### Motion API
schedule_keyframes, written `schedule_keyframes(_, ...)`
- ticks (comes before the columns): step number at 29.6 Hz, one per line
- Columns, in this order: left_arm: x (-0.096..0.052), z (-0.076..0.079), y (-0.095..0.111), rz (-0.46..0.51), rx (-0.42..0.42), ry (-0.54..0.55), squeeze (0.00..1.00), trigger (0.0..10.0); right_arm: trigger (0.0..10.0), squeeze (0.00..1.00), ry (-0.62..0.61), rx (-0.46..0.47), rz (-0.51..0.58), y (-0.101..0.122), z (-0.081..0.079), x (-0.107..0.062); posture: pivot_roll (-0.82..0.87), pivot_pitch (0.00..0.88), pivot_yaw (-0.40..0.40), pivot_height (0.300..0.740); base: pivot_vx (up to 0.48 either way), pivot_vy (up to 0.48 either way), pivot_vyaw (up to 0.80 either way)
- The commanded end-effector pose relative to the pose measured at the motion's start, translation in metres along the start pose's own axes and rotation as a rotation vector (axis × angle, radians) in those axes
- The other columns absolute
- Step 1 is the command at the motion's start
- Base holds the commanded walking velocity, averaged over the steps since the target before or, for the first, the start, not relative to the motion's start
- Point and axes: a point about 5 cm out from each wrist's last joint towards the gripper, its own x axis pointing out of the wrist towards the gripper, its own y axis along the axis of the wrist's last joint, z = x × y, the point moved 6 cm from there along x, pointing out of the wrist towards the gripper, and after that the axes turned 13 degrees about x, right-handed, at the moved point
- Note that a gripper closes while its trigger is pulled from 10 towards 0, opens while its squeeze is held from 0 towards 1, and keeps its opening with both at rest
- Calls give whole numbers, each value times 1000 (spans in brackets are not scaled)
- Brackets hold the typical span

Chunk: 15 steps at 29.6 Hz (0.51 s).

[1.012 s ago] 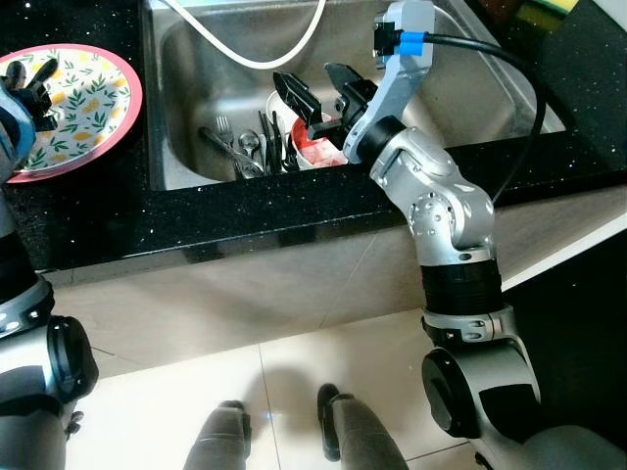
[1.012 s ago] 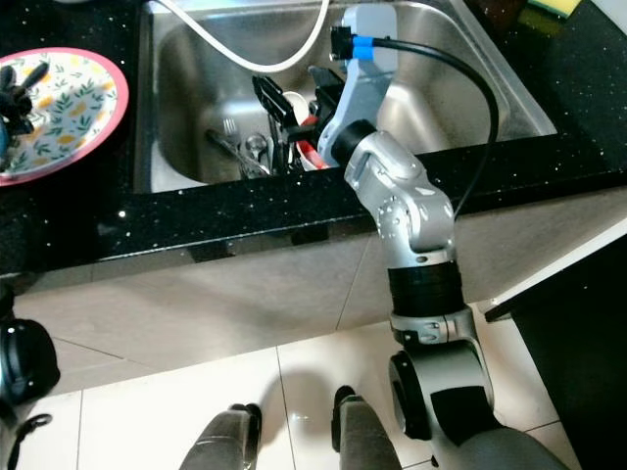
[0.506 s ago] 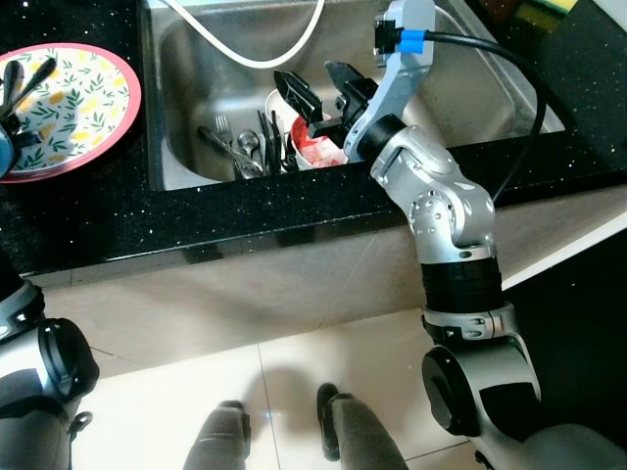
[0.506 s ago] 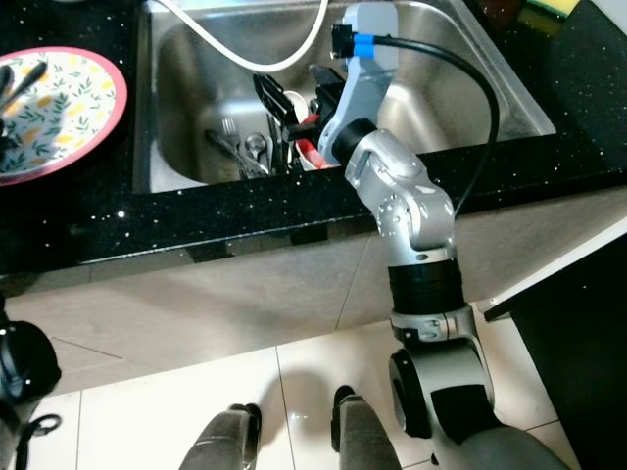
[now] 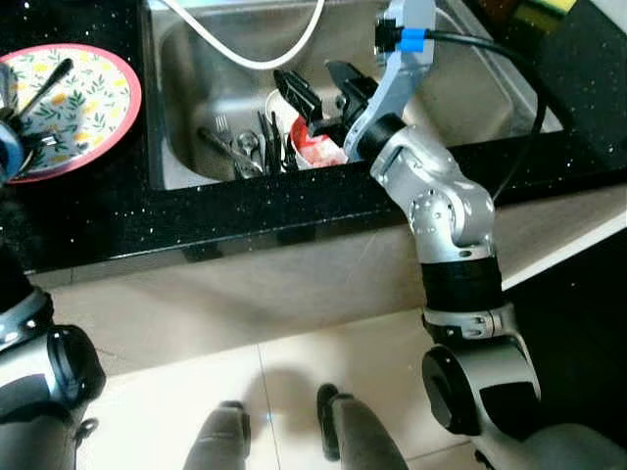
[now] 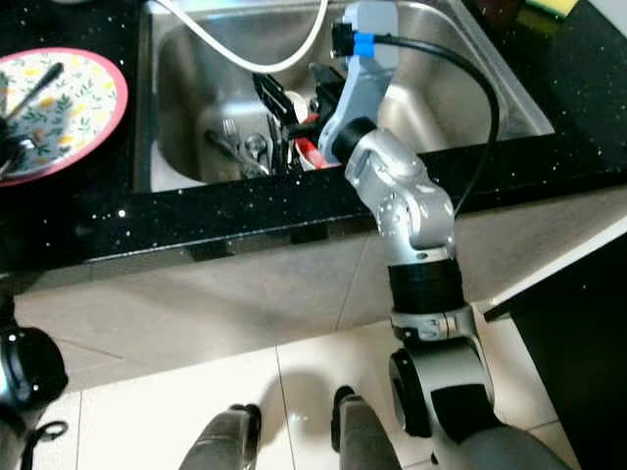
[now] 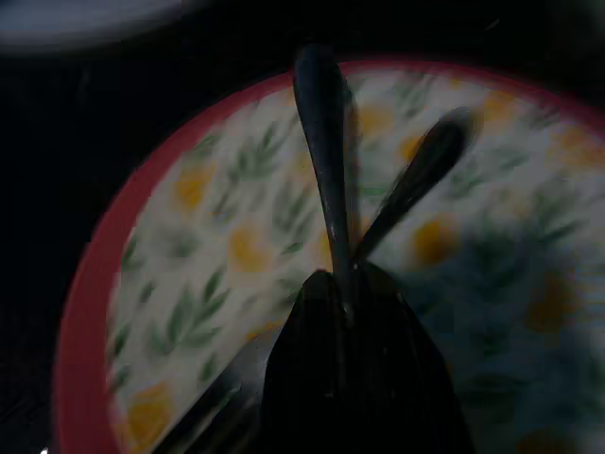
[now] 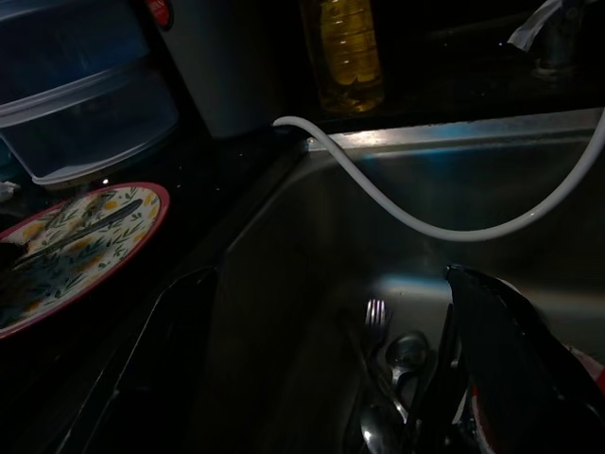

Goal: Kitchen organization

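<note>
The right claw (image 5: 321,86) hangs spread and empty over the steel sink (image 5: 186,59), just above the cutlery (image 5: 245,149) and a red-and-white bowl (image 5: 312,149) lying in the basin. The left claw (image 5: 14,137) sits at the near edge of the floral plate (image 5: 93,93) on the black counter (image 5: 118,211); I cannot tell whether it is clenched on the dark utensil (image 7: 321,142) lying across that plate. The risk looks like the right claw closing on tangled forks and spoons, dragging several at once or knocking the bowl, since they lie crowded together beside the white hose (image 5: 245,54).

Black speckled counter (image 5: 245,211), steel sink (image 5: 186,59), seemingly cream-tiled floor (image 5: 294,362).
</note>
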Motion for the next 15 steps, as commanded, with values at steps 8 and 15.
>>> schedule_keyframes(8, -27, 83, 73, 344, -8, -308, 0, 10000, 10000, 0, 18, 1, 11, 3, -3, 1, 148, 233, -34, 740, 0, 0, 0)
schedule_keyframes(15, -35, 166, 48, 269, -2, -525, 1000, 10000, 10000, 0, 12, -6, 17, 4, -2, -1, 136, 228, -23, 740, 0, 0, 0)
